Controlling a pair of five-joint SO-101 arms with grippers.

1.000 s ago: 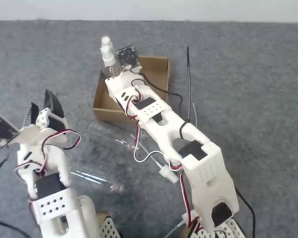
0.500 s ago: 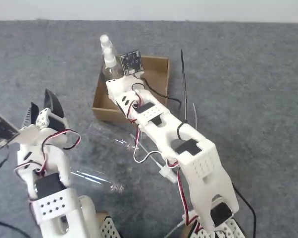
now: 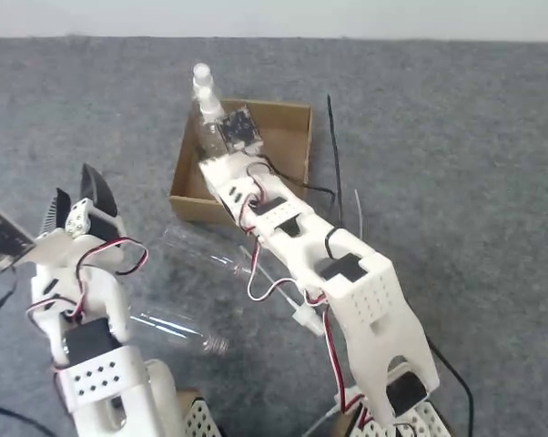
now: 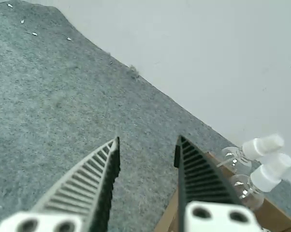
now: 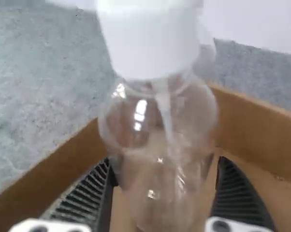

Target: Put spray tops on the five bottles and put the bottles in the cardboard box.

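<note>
Right fingers (image 5: pixel 82 208) moved bottle (image 5: pixel 160 145) farther over cardboard box (image 5: pixel 252 130).

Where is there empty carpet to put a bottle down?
The widest bare carpet lies right of the cardboard box and the right arm. More lies left of the box, beyond the open left pincer. Between the two arms it is crowded: two loose bottles lie there. The right pincer holds a bottle at the box.

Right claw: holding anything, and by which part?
The right claw grips a bottle by its clear body, at the box. Left claw open, empty.
</note>
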